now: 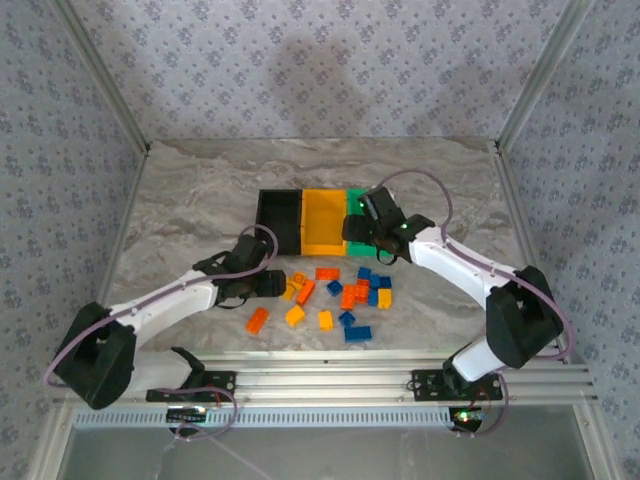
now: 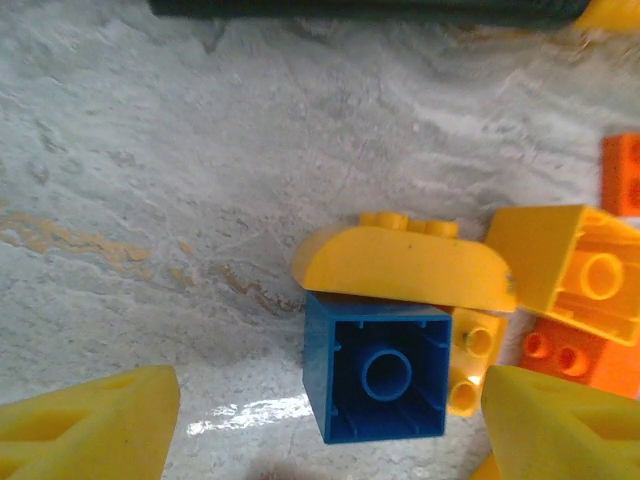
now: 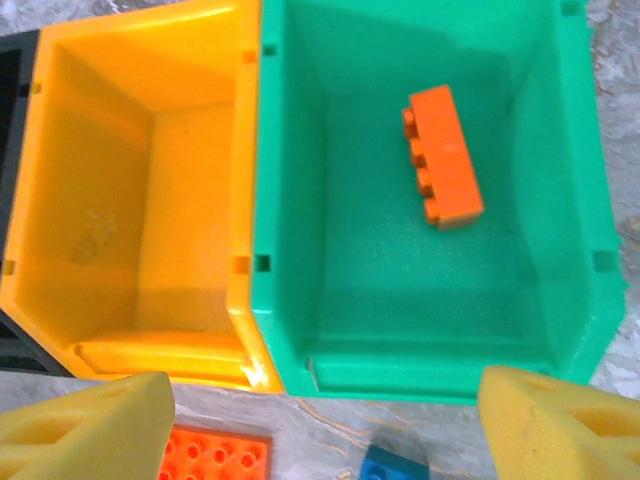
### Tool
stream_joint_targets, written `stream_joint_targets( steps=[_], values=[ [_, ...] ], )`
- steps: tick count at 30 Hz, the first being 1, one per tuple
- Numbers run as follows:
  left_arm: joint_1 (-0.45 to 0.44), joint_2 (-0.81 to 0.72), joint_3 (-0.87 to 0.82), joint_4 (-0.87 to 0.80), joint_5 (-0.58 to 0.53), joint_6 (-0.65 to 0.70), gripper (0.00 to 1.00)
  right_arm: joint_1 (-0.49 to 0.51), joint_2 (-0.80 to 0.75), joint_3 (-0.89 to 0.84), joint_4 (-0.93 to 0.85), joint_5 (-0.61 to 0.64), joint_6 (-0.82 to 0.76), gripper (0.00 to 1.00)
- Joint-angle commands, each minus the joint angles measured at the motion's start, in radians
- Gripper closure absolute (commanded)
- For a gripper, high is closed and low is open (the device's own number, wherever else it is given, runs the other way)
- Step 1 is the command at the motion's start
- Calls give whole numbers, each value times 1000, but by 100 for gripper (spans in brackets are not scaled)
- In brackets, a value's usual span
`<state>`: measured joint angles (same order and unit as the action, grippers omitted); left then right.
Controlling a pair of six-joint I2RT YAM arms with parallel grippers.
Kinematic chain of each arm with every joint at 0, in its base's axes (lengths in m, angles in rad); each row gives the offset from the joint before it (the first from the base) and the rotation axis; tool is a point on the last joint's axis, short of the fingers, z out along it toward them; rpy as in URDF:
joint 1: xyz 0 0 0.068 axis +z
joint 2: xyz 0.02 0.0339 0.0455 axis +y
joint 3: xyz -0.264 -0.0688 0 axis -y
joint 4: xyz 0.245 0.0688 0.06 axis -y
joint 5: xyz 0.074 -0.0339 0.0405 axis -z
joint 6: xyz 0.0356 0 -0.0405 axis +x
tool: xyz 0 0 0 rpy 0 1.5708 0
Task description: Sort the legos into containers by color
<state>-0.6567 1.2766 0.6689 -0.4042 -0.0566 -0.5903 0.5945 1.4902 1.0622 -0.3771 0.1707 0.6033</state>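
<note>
The legos lie scattered in front of the containers: a black bin, a yellow-orange bin and a green bin. My left gripper is low at the pile's left edge. Its jaws stand open around an upside-down blue brick, with a gap on both sides. A curved yellow brick touches that brick's far side. My right gripper hangs open and holds nothing over the near rim of the green bin. One orange brick lies inside. The yellow-orange bin is empty.
Another yellow brick and orange bricks crowd the blue brick's right side. Below my right gripper lie an orange plate and a blue brick. Bare marble table lies left of the bins, with patterned walls around.
</note>
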Motion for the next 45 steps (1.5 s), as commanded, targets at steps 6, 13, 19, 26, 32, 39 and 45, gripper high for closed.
stream_joint_targets(
  steps=[6, 13, 19, 26, 32, 39, 45],
  values=[
    [-29, 61, 20, 49, -100, 22, 29, -5, -91, -51, 2, 46, 19, 18],
    [-31, 102, 23, 78, -103, 28, 45, -10, -106, -65, -2, 61, 19, 18],
    [-32, 90, 17, 75, -105, 22, 63, -18, -114, -71, -5, 64, 18, 18],
    [-34, -32, 38, -10, -127, 6, 74, -24, -128, -82, 1, 60, 42, 18],
    [-17, -89, 197, -50, -222, 25, 74, -25, -167, -131, 24, 60, 61, 18],
    [81, 175, 430, 54, -252, 72, 78, -27, -206, -177, 8, 65, 68, 18],
    [118, 396, 598, 76, -241, 90, 74, -31, -265, -221, 3, 61, 78, 18]
  ],
)
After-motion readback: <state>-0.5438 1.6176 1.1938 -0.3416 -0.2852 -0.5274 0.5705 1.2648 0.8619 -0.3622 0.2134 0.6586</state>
